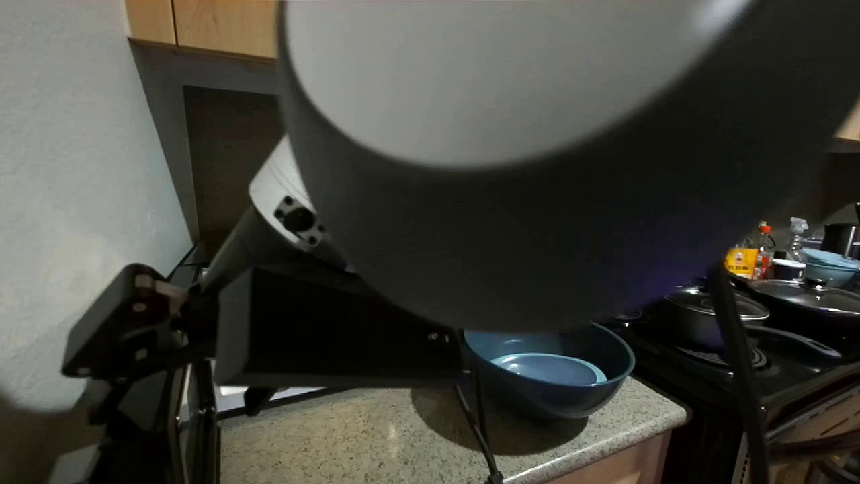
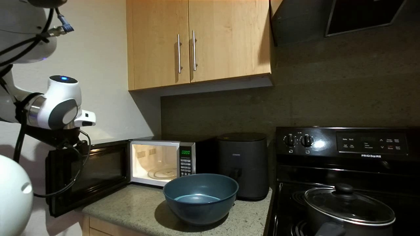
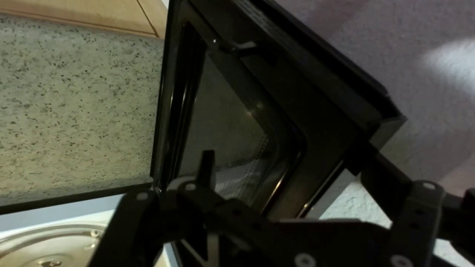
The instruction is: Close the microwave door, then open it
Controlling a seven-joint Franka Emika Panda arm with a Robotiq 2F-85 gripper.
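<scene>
The microwave [image 2: 187,165] stands on the counter with its lit white interior and glass turntable showing. Its black-framed microwave door [image 2: 101,167] is swung wide open toward the wall at the left of an exterior view. The door [image 3: 237,107] fills the middle of the wrist view, its inner face and dark window showing. My gripper [image 3: 282,163] is open, one finger on the window side of the door and one beyond its outer edge. In an exterior view the gripper [image 1: 178,403] has its fingers apart on either side of the door's upper edge. Whether a finger touches the door is unclear.
A blue bowl [image 2: 200,206] stands on the counter [image 2: 137,200] in front of the microwave. A small black appliance [image 2: 242,167] is beside the microwave. The stove [image 2: 328,173] with a lidded pot [image 2: 351,209] is farther right. The wall [image 1: 80,168] is close behind the door.
</scene>
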